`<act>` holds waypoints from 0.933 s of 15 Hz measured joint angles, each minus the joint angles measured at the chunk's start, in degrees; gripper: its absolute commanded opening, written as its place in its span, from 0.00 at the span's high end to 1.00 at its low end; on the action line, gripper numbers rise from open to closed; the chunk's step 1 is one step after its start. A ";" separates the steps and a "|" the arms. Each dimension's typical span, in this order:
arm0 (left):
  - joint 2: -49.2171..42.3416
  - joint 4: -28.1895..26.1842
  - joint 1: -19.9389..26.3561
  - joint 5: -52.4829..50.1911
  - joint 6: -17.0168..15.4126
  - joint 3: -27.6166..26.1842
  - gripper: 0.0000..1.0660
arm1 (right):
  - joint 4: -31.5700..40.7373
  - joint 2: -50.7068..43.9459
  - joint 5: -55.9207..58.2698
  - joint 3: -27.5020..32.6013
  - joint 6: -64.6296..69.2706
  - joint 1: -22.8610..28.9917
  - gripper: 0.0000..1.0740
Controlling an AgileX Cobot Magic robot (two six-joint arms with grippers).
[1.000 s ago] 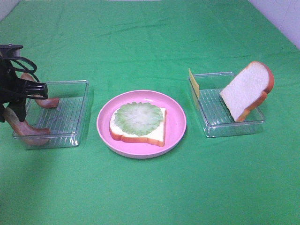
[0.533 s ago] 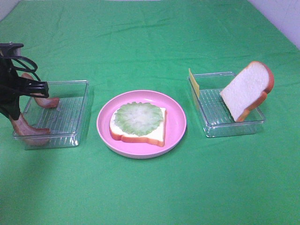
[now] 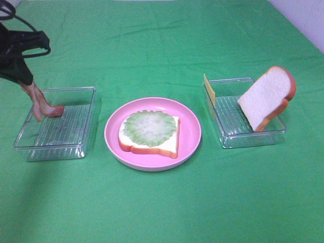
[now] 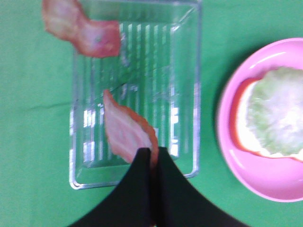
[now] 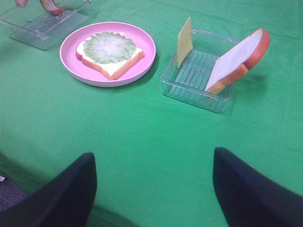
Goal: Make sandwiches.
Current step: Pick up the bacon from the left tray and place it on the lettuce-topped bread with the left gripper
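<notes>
My left gripper [image 3: 24, 80] is shut on the top end of a reddish-brown bacon strip [image 3: 35, 103], which hangs above the left clear tray [image 3: 76, 132]. The wrist view shows the shut fingertips [image 4: 151, 156] pinching that strip [image 4: 124, 130]. A second bacon strip [image 3: 53, 110] lies at the tray's far edge. One bread slice [image 3: 164, 144] topped with lettuce [image 3: 150, 128] rests on the pink plate [image 3: 190, 132]. The other bread slice [image 3: 267, 96] leans on the right tray [image 3: 238, 132], with a cheese square [image 3: 209, 91] upright at its far left corner. My right gripper [image 5: 154, 189] hovers open over bare cloth, well short of everything.
A green cloth [image 3: 162, 207] covers the whole table. The plate stands between the two trays with gaps of cloth on both sides. A pale wall edge [image 3: 309, 20] shows at the far right corner.
The left gripper closed on the near bacon strip and rose, lifting it out of the tray so it now hangs. The right arm has not moved.
</notes>
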 measured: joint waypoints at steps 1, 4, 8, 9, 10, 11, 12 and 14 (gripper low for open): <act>-1.32 -3.61 0.00 -1.43 2.81 0.00 1.00 | 0.00 0.00 0.00 0.00 0.00 0.00 0.38; -1.95 -17.13 0.00 -5.10 11.69 0.00 1.00 | 0.00 0.00 0.00 0.00 0.00 0.00 0.38; -0.06 -37.99 -0.92 -6.65 25.10 0.00 1.00 | 0.00 0.00 0.00 0.00 0.00 0.00 0.38; 1.43 -45.78 -2.75 -6.70 31.68 0.00 1.00 | 0.00 0.00 0.00 0.00 0.00 0.00 0.38; 2.06 -47.73 -3.44 -6.70 33.29 0.00 1.00 | 0.00 0.00 0.00 0.00 0.00 0.00 0.38; 3.72 -52.37 -5.39 -6.70 36.78 0.00 1.00 | 0.00 0.00 0.00 0.00 0.00 0.00 0.38; 5.56 -56.09 -7.33 -6.70 39.53 0.00 1.00 | 0.00 0.00 0.00 0.00 0.00 0.00 0.38; 10.03 -62.68 -11.63 -6.70 44.69 0.00 1.00 | 0.00 0.00 0.00 0.00 0.00 0.00 0.38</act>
